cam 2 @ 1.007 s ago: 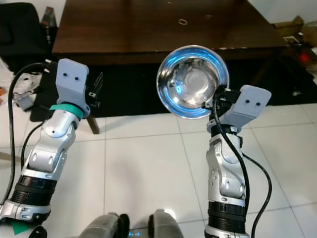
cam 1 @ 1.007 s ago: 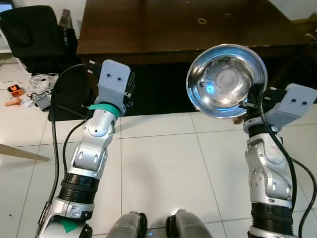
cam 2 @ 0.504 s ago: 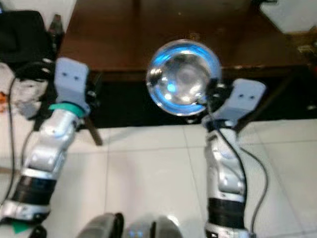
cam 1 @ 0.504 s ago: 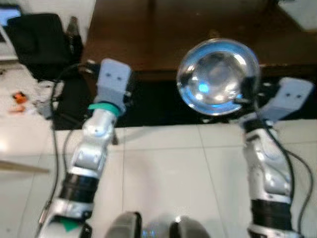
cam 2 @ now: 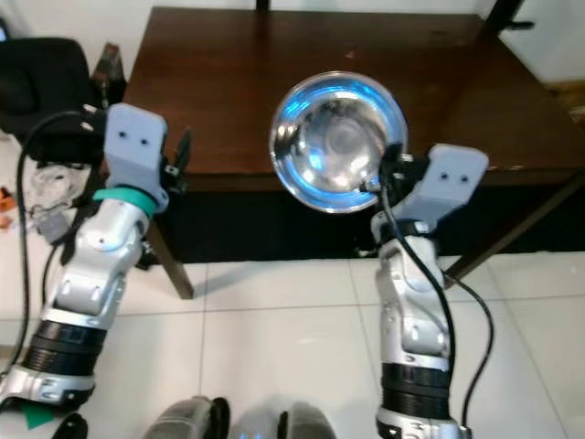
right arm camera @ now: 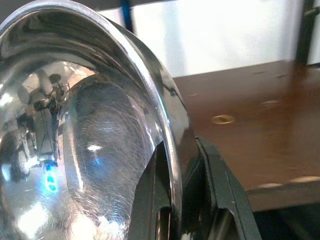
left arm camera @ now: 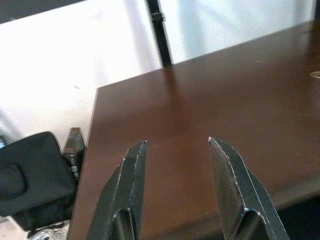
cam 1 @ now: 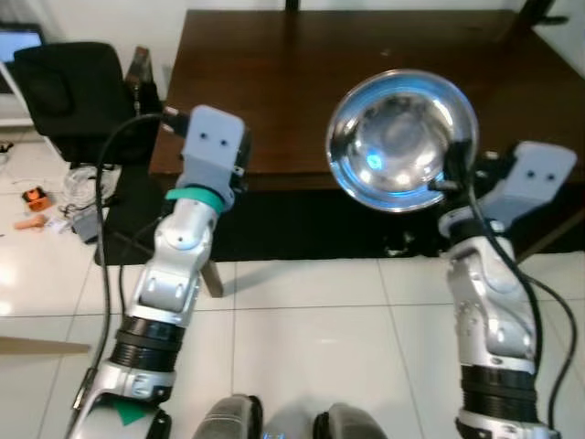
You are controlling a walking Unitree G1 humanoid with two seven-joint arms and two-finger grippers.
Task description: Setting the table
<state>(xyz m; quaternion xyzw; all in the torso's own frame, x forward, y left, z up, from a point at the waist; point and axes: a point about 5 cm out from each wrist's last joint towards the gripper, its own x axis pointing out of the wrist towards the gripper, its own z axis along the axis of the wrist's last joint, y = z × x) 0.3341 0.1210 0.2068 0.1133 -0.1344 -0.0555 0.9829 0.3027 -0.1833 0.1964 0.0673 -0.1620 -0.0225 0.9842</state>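
Right wrist view: right hand [right arm camera: 182, 200] pinching steel bowl [right arm camera: 85, 140] rim. Rigid, light, slick; rim pinch looks tippy. Left hand [left arm camera: 176, 145] spread, empty, above table [left arm camera: 210, 115].

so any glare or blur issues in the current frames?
Eye views: slightly blurred, with blue and white glints inside the steel bowl held by the right gripper; soft sheen on the dark wooden table. Left wrist view: bright, washed-out wall behind the table, the open left gripper crisp. Right wrist view: the bowl is close, its rim smeared, and it mirrors the robot.
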